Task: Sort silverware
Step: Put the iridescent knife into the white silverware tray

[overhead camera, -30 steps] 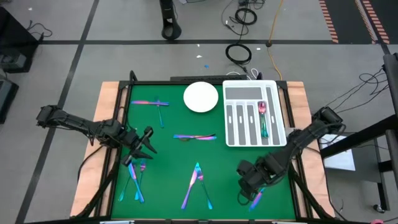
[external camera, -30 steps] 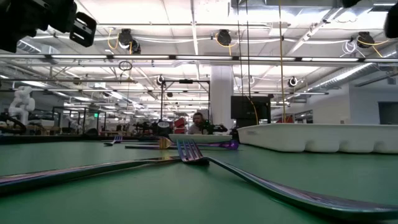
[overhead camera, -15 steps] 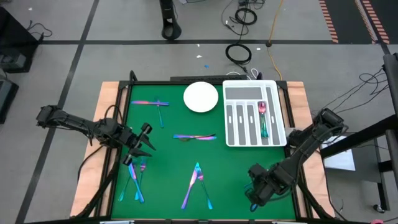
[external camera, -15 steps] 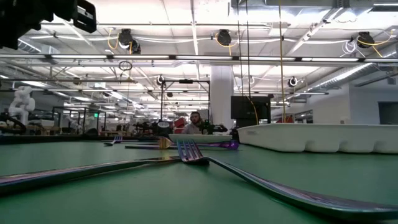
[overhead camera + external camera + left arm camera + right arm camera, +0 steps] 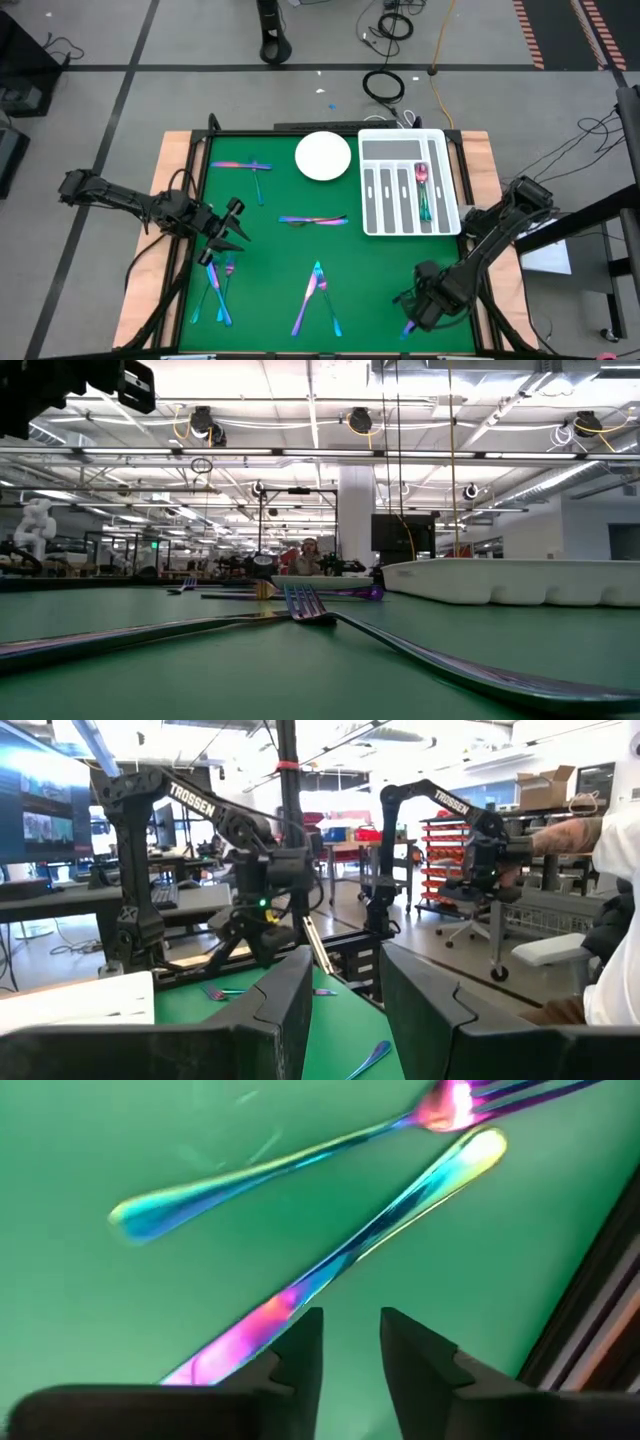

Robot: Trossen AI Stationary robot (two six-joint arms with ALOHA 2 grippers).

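Iridescent silverware lies flat on the green mat in clusters: far left [image 5: 252, 167], centre [image 5: 313, 220], near left [image 5: 218, 285], near centre [image 5: 318, 295]. A knife [image 5: 340, 1255] and a fork [image 5: 270, 1170] lie at the near right [image 5: 410, 326]. Two pieces [image 5: 423, 192] rest in the white slotted tray [image 5: 385, 150]. My right gripper [image 5: 425, 312] hovers open just over the near-right pieces; in its wrist view the right gripper [image 5: 350, 1345] stands beside the knife's blade. My left gripper [image 5: 230, 222] is open above the mat's left side, clear of the silverware.
A white round plate [image 5: 323, 156] sits at the far edge, left of the tray. The mat's black frame [image 5: 590, 1290] runs close by my right gripper. In the low view a fork [image 5: 305, 605] lies in front and the tray [image 5: 510, 580] stands at the right.
My right gripper has moved toward the table's near right corner and come down over the knife and fork lying there. The silverware has stayed where it was.
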